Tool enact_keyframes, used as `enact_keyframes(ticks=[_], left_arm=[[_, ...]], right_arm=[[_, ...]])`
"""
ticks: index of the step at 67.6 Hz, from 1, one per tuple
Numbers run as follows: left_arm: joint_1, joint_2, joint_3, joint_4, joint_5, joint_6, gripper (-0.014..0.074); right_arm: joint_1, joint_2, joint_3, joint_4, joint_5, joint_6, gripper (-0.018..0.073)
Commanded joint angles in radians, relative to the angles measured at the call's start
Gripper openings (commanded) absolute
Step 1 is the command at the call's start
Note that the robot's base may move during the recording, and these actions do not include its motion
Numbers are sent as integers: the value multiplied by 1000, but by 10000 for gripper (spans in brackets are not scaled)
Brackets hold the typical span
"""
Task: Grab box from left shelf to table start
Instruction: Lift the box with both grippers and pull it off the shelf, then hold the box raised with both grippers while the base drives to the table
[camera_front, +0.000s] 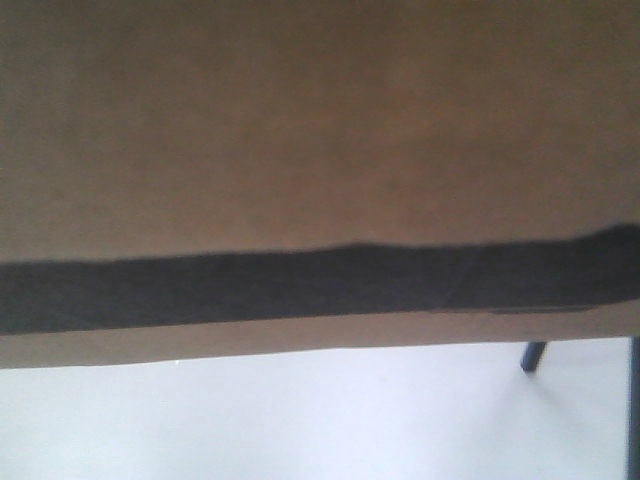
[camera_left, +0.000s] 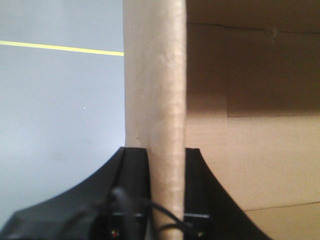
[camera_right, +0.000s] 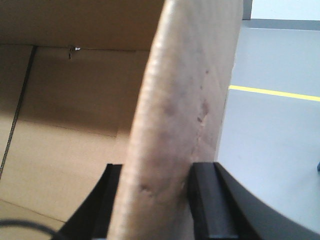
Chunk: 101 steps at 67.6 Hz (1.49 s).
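Matte black left gripper (camera_left: 167, 152), thin dark cables (camera_left: 131, 199)

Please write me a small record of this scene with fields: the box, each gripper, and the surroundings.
box: brown cardboard, black band, fills the front view
left gripper: jaws shut on a box wall
right gripper: jaws shut on a box wall
floor: grey, with a yellow line, showing below the box; contact cannot be told
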Motion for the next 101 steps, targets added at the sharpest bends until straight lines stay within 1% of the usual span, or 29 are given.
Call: enact_keyframes(ticks=[1,101], left_arm=[[-9,6,-35,-16,-178,-8,-92],[-9,6,-35,-16,-176,-8,-92]], right_arm=[[-5,15,-27,-48,-146,-13,59],[-5,15,-27,-48,-146,-13,59]])
